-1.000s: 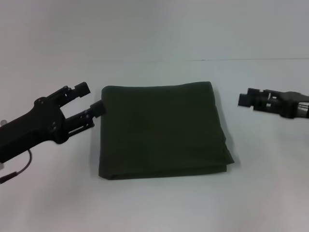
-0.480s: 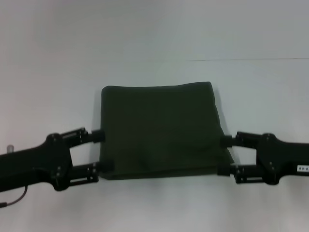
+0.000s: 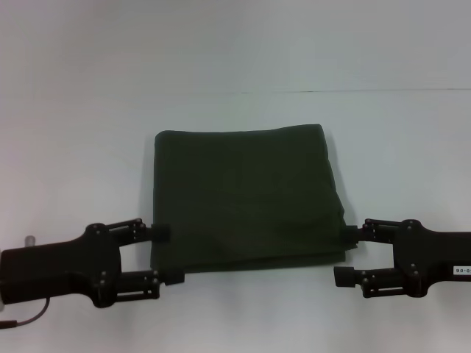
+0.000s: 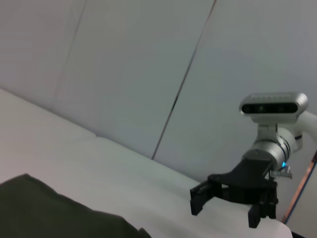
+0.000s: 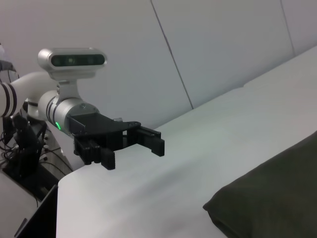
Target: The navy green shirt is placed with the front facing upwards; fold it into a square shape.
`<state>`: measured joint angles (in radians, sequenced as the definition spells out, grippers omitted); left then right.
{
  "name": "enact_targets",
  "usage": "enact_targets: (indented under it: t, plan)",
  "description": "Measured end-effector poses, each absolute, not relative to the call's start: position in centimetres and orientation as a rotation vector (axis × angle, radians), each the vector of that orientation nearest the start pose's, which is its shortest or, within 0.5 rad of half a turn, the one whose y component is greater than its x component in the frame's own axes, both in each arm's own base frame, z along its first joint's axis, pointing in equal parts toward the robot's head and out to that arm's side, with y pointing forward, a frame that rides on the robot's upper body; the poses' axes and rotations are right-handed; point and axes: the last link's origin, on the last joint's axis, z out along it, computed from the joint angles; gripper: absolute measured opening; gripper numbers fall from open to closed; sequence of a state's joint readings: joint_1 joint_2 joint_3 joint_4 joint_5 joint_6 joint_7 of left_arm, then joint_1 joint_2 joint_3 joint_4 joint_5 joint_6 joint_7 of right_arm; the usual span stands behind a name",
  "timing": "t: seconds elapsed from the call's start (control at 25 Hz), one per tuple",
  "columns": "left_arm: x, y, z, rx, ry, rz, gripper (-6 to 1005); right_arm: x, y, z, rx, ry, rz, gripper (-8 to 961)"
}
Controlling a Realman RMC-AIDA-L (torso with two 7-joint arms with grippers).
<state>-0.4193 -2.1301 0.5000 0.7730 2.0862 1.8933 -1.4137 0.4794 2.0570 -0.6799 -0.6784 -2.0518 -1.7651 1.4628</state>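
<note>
Lying folded near-square at mid-table (image 3: 73, 147), the shirt (image 3: 246, 198) looks soft, light and floppy, best pinched at its near corners, where the left claw (image 3: 168, 255) and right claw (image 3: 347, 255) wait, both spread wide and empty.

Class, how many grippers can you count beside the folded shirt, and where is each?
2. The left gripper sits at the shirt's near left corner, the right gripper at its near right corner.
</note>
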Motion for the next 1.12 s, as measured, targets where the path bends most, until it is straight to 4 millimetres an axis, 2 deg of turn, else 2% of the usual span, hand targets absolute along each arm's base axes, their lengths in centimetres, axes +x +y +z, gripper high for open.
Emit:
enact_targets:
  t: [0.52, 1.12]
  plan:
    - [-26.81, 27.65, 1.8, -2.794, -0.786, -0.901, 806, 26.71, 29.81, 1.04, -2.869, 0.744, 0.76, 900]
    - [-26.54, 27.87, 1.86, -2.811, -0.771, -0.897, 808, 26.38, 30.24, 1.22, -2.879, 0.729, 0.753, 900]
